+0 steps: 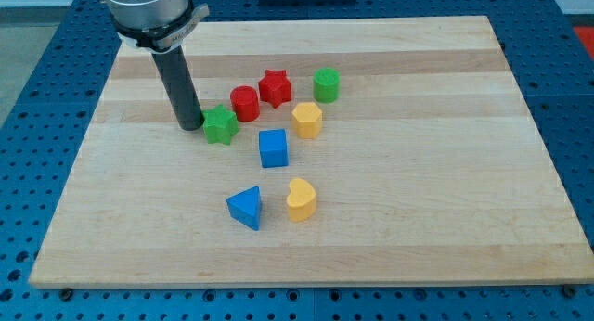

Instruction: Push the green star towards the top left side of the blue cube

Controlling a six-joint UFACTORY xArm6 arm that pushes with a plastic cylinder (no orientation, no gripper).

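Observation:
The green star (220,125) lies on the wooden board (418,200), up and to the left of the blue cube (273,147), with a small gap between them. My tip (191,126) rests on the board right at the star's left side, touching or almost touching it. The dark rod rises from the tip towards the view's top left.
A red cylinder (245,103) stands just up-right of the star, with a red star (275,87), a green cylinder (326,83) and a yellow block (307,120) further right. A blue triangle (246,208) and a yellow heart (301,199) lie below the cube.

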